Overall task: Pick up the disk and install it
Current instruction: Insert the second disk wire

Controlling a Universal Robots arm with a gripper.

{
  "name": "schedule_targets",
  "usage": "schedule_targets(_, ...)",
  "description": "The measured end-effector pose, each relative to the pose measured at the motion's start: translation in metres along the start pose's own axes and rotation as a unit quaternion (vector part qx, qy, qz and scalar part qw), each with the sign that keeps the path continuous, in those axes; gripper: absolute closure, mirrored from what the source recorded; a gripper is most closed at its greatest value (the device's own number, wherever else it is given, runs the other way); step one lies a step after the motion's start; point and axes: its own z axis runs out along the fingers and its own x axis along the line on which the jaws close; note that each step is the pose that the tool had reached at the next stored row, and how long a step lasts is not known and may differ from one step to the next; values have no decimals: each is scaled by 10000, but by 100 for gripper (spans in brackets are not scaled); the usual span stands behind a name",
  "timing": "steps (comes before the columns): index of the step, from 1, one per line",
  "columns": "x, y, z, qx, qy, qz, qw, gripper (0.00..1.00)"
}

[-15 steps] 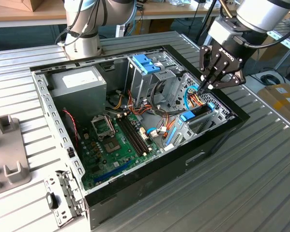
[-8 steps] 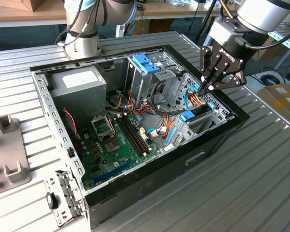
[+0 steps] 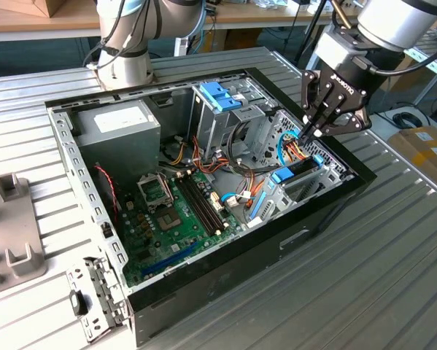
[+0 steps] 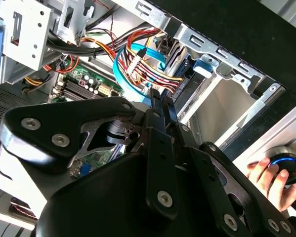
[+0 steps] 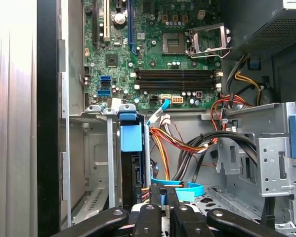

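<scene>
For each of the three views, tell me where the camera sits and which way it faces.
Exterior view: off the arm, above, looking down on the open computer case; the arm and gripper show.
Second wrist view: behind the gripper, facing the cables; a person's hand shows.
First wrist view: facing the green circuit board.
Both wrist views share the cables.

My exterior view looks down at the open computer case (image 3: 203, 182) from above; both wrist views peer close past the tool (image 5: 160, 217) into its cabled interior.
</scene>
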Motion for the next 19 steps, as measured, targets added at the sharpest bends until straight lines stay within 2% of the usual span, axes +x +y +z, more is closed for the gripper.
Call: schedule_targets(19,30,33,1,0,0,0,10000,84)
